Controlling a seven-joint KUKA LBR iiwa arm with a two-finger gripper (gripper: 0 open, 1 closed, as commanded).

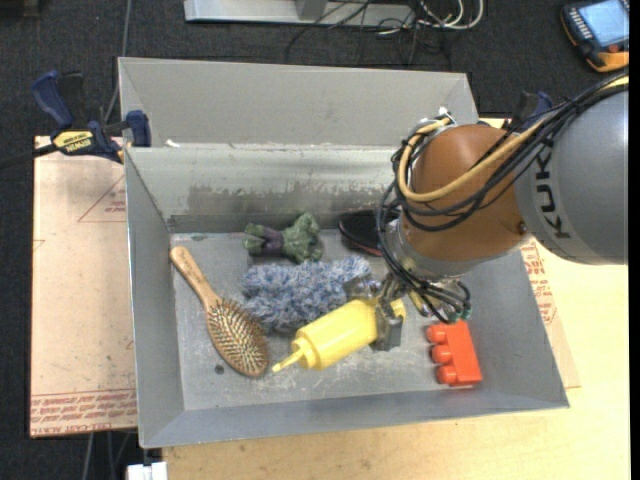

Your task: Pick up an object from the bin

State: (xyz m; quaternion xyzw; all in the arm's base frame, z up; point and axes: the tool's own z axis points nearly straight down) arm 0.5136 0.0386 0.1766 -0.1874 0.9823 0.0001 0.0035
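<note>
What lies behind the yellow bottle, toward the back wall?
A fluffy blue-grey cloth, then a green-and-purple toy. A black thing beside it is partly covered by the arm's orange cover.

Bin [150, 268]: matt grey metal, floor scuffed and dusty. Brush [225, 323]: bare wood, smooth. Bottle [335, 335]: yellow plastic, smooth, slight sheen. Blue cloth [295, 290]: shaggy, fuzzy. Block [455, 353]: red plastic, smooth. Green toy [290, 238]: soft plush look. Wrist cover [460, 203]: glossy orange-brown shell.
</note>
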